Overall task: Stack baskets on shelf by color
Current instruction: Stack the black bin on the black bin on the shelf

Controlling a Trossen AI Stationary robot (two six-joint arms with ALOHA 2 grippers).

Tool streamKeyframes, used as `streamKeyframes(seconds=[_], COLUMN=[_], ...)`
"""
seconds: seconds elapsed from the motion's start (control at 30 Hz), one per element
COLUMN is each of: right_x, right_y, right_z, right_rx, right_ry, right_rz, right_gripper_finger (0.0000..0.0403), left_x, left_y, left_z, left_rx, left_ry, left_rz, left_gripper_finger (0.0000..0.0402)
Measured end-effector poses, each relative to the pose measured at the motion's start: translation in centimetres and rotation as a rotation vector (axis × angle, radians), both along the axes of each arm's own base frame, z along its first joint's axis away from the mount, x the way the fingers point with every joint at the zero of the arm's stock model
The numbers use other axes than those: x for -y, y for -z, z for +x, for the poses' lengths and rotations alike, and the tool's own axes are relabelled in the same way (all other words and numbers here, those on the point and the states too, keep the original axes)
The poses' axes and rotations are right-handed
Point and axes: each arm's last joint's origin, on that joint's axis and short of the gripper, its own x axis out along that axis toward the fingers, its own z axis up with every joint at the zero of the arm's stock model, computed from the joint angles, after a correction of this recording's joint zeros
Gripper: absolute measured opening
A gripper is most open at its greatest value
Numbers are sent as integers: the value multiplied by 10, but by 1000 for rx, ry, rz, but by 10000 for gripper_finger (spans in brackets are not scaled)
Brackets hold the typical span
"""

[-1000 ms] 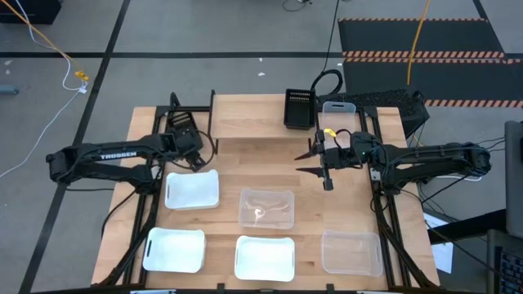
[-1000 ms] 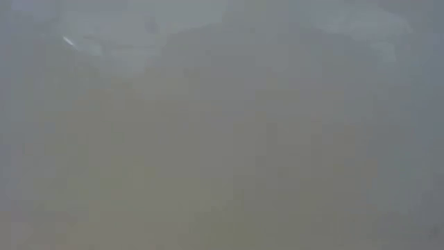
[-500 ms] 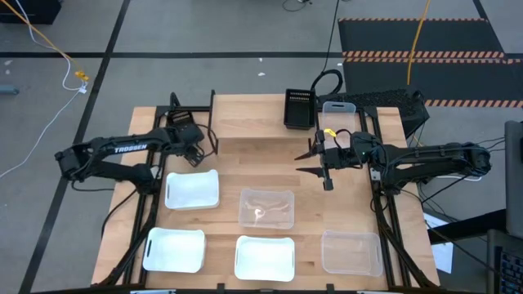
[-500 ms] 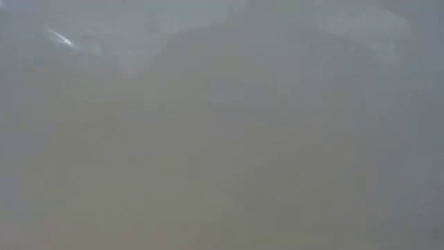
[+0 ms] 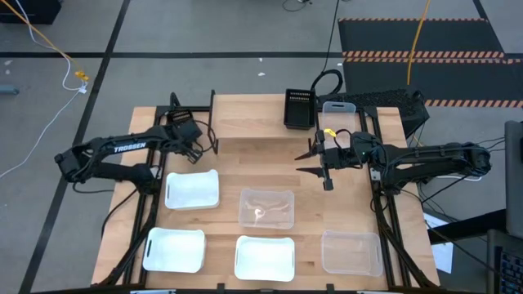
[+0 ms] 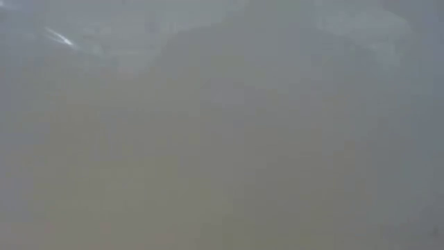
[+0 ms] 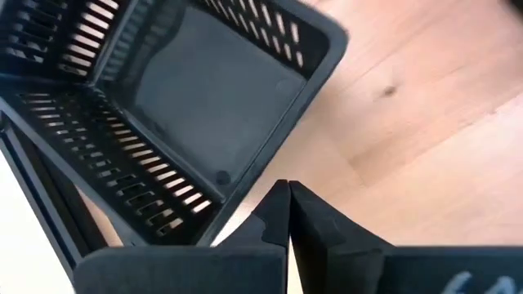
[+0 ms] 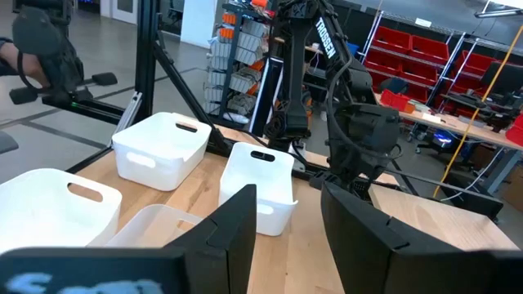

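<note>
High view: the wooden counter (image 5: 245,114) fills the middle of the frame, with the light-wood shelf (image 5: 270,163) on thin black legs lying at its far edge. The left gripper (image 5: 196,145) sits at the upper left of the counter, just beside a black slatted plastic basket (image 5: 181,116) near the counter's far-left corner. In the left wrist view its jaws are pressed together with nothing between them, the tips just short of that black slatted basket's (image 7: 163,98) rim. The right gripper (image 5: 315,162) hangs over the right part of the counter, jaws apart and empty. A second black slatted basket (image 5: 299,109) stands at upper centre, with a clear see-through basket (image 5: 337,108) just beside it on the right. Three opaque white rectangular baskets lie lower left: one (image 5: 192,189) at mid left, one (image 5: 174,250) at the bottom left, one (image 5: 264,258) at bottom centre. A clear basket (image 5: 265,208) sits at centre, another (image 5: 351,252) at lower right. The low view shows only grey haze. In the right wrist view, white baskets (image 8: 159,147) stand on the counter beyond the parted jaws.
</note>
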Motion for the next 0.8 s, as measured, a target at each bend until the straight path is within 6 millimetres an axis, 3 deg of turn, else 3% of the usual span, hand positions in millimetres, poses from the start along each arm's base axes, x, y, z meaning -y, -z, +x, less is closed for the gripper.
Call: streamKeyframes(seconds=[0.23,0.33,0.47,0.7,0.8], right_x=[0,0,0,0,0], right_y=[0,0,0,2,2], right_z=[0,0,0,0,0], right_rx=[0,1,1,-19,-20], right_ry=[0,0,0,0,0], right_rz=[-4,-5,-9,-7,-7], right_gripper_finger=[131,132,132,132,132], left_x=[9,10,4,-9,-14], left_y=[-40,-48,-38,-6,0], left_z=[0,-1,-3,-11,-10], left_rx=[125,177,155,29,22], left_ry=[-46,-34,-69,-119,-113], left_rz=[54,91,83,4,-30], left_gripper_finger=[5,8,49,188,223])
